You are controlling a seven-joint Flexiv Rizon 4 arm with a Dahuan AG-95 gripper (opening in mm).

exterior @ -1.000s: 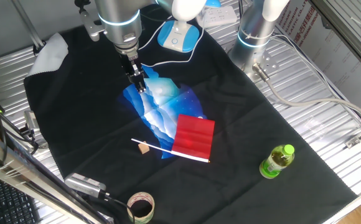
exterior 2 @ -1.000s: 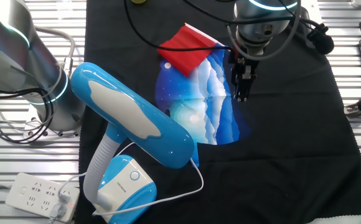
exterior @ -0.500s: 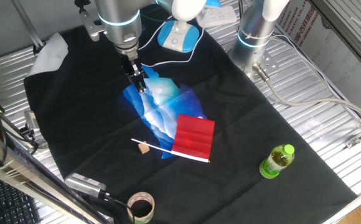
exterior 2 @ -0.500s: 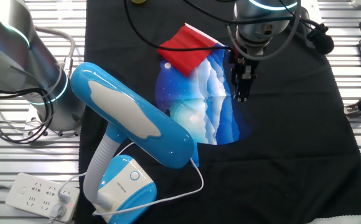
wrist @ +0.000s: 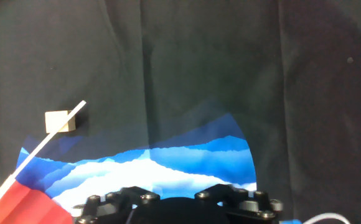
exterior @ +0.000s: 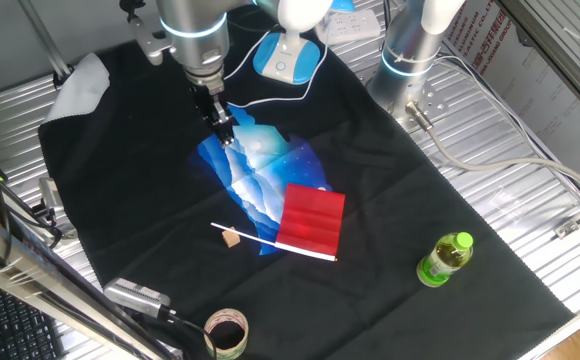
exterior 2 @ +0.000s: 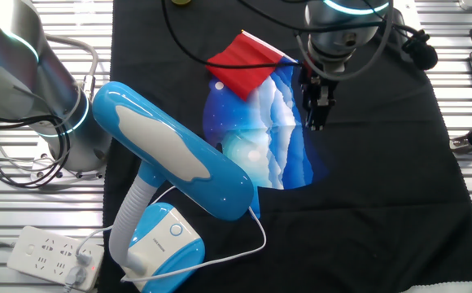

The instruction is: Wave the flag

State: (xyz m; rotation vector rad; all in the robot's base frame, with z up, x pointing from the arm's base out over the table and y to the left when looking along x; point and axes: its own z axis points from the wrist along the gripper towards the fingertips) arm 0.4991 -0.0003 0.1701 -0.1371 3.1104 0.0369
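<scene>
On the counter's black cloth (exterior: 120,170), going left to right in one fixed view, the pincer (exterior: 225,135) hangs over the far-left edge of the blue-and-white cloth (exterior: 255,170), holding nothing; whether its fingers are spread or pressed together I cannot tell. Nearer and to the right lies the flag (exterior: 313,218), flat, its white stick (exterior: 260,240) resting across a small tan block (exterior: 231,238). Far right stands a green bottle (exterior: 443,258). The step looks like the approach: the next move calls for descending onto the stick's raised bare end. The hand view hides the fingertips and crops the flag.
</scene>
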